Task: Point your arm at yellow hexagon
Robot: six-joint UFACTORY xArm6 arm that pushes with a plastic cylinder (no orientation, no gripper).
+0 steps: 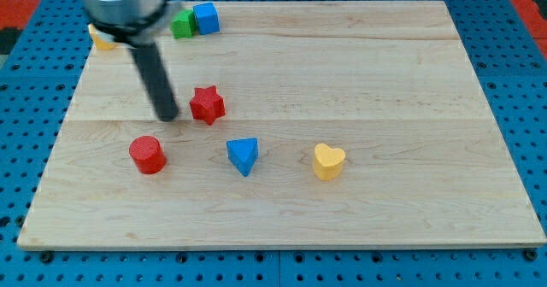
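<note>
Yellow block (101, 39), perhaps hexagonal, mostly hidden.

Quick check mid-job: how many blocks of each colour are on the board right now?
Red: 2, red star block, red cylinder block
Blue: 2, blue triangular block, blue cube block
Yellow: 2, yellow heart block, partly hidden yellow block
Green: 1, green block
Total: 7

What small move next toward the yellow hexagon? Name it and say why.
Probably slide my tip toward the view's top left. It sits just left of the red star, while the yellow hexagon lies near the board's top-left corner, partly hidden behind the arm.
</note>
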